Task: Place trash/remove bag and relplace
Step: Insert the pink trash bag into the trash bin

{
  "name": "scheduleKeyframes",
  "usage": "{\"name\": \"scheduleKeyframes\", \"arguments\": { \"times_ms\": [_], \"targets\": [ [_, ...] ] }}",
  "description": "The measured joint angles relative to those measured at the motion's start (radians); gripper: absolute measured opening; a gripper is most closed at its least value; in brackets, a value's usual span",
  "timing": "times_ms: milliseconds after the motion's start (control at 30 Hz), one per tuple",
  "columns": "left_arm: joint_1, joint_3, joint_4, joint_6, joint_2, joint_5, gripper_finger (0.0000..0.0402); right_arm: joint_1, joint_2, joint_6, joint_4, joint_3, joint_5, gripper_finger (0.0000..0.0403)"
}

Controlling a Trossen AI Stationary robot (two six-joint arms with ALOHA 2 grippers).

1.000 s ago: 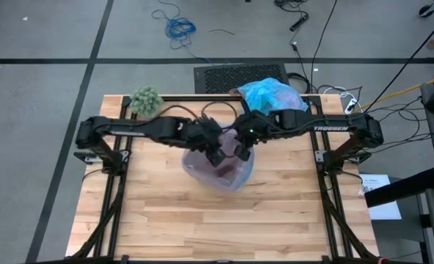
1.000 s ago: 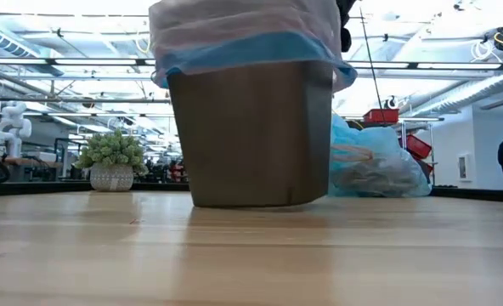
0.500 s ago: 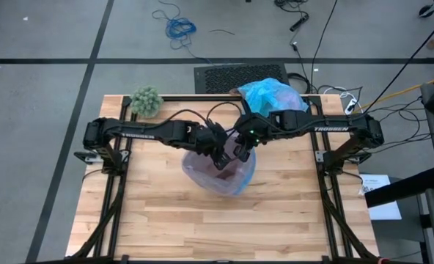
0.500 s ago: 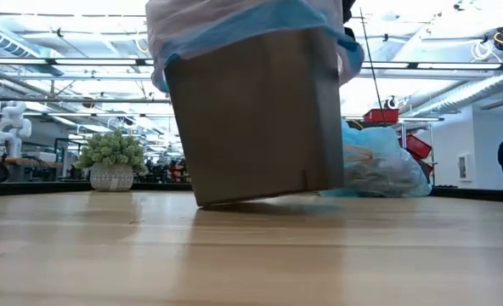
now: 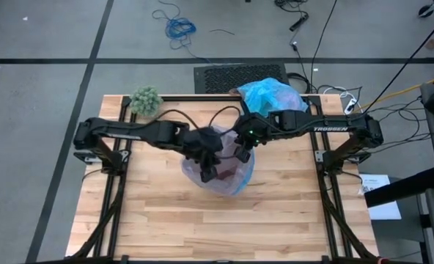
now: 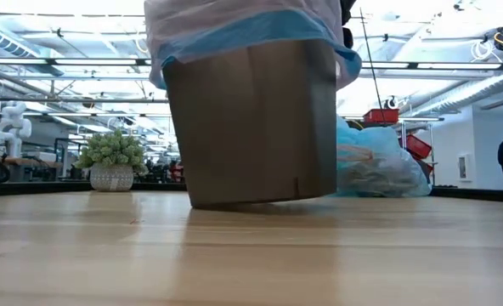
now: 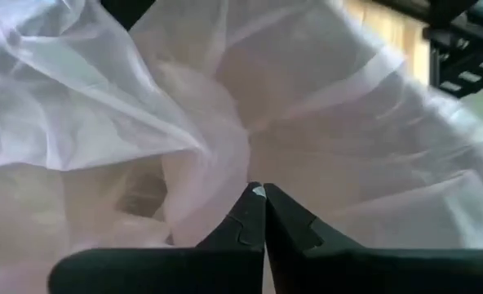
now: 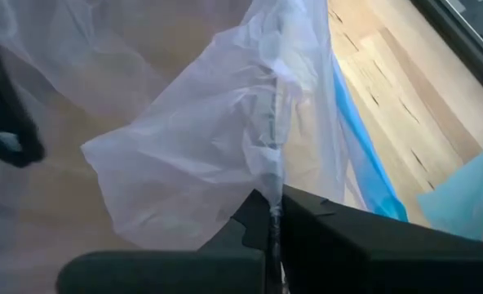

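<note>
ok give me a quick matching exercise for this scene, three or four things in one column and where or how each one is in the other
Things:
1. brown bin
2. green potted plant
3. light-blue bag
4. left gripper

Places or states:
A. at the table's far left corner
B. jaws shut on the pink liner
C. tilted, one bottom edge off the table
D. lying at the far edge, right of centre

Pairs: 1-C, 2-A, 3-D, 4-B
</note>
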Motion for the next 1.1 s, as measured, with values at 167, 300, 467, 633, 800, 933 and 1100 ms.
{"name": "scheduleKeyframes", "arguments": {
  "times_ms": [167,300,467,633,800,933,1100],
  "targets": [
    [0.001,-0.002,-0.025,0.024,0.049,-0.006,0.0002,0.0,0.0,-0.014,-0.001,0.0,-0.001,0.0],
    [0.003,-0.002,-0.023,0.03,0.112,-0.008,0.0001,0.001,0.0,-0.014,-0.006,0.0,-0.001,0.0],
    [-0.004,0.0,0.005,0.022,0.177,0.011,0.0001,0.003,0.0,-0.026,-0.025,0.0,0.008,0.0],
    [-0.005,0.002,0.045,0.015,0.197,0.018,0.0001,0.007,-0.002,-0.029,-0.079,0.001,0.007,0.0],
    [-0.005,0.002,0.042,0.016,0.198,0.017,0.0,0.007,-0.002,-0.048,-0.083,0.001,0.006,0.0],
    [-0.005,0.002,0.026,0.016,0.198,0.019,0.0,0.007,-0.002,-0.081,-0.085,0.001,0.004,0.0],
    [-0.005,0.003,-0.028,0.027,0.198,0.019,0.0,0.007,-0.001,-0.123,-0.079,0.001,-0.004,0.0]
  ]
}}
